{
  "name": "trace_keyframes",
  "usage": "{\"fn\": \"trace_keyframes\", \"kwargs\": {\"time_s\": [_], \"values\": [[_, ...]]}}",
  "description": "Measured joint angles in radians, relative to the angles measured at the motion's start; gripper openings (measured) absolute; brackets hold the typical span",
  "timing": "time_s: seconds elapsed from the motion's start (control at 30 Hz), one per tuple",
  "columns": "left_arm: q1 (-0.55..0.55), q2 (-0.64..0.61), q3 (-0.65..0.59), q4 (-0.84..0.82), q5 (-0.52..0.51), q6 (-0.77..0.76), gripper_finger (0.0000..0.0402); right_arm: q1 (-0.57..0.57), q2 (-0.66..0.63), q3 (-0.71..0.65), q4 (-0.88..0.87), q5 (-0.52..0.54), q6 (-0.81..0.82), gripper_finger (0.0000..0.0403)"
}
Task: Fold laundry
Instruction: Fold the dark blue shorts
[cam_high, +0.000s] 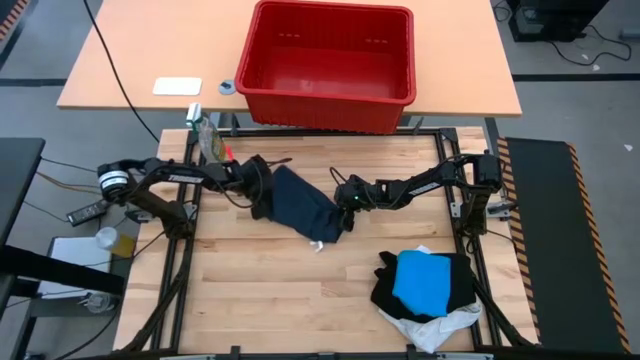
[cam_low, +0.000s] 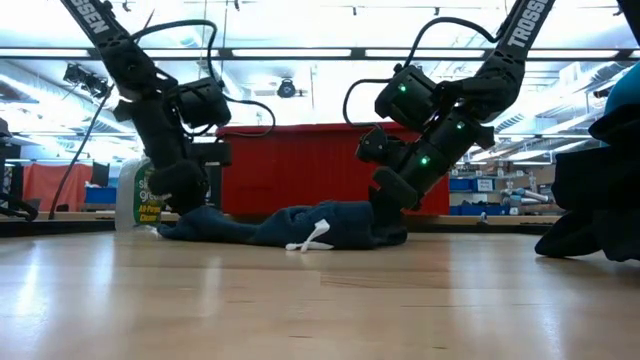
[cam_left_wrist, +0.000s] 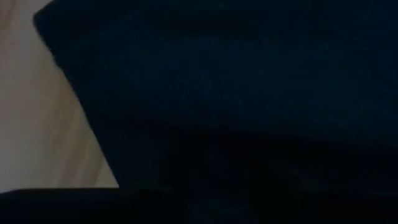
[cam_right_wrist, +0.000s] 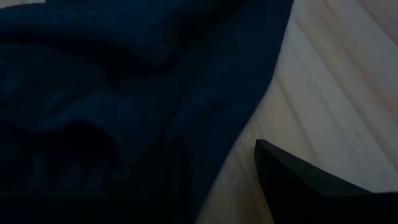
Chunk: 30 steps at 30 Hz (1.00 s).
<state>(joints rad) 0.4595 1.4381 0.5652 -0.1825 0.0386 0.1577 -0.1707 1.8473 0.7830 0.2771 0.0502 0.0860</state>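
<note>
Dark navy garment mid-table, a gripper at each end, likely to stretch it flat: left gripper and right gripper, grips indiscernible.

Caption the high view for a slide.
Both grippers, left and right, flank a dark navy garment mid-table; folded pile waits nearby.

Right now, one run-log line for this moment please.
stage: folding | dark navy garment mid-table | left gripper at its left edge | right gripper at its right edge | folded pile front-right
</note>
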Motion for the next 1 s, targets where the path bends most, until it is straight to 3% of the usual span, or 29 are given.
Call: {"fn": "trace_keyframes", "kwargs": {"time_s": [0.4, 0.63, 1.0], "values": [[0.001, -0.031, 0.066, -0.136, -0.010, -0.061, 0.0010, 0.000, 0.000, 0.000, 0.003, 0.000, 0.000, 0.0206], [0.001, -0.071, 0.143, -0.286, 0.006, -0.034, 0.0010, 0.000, 0.000, 0.000, -0.003, 0.000, 0.016, 0.0206], [0.001, -0.113, 0.149, -0.470, 0.006, -0.046, 0.0011, 0.000, -0.002, 0.002, -0.027, 0.000, 0.016, 0.0206]]}}
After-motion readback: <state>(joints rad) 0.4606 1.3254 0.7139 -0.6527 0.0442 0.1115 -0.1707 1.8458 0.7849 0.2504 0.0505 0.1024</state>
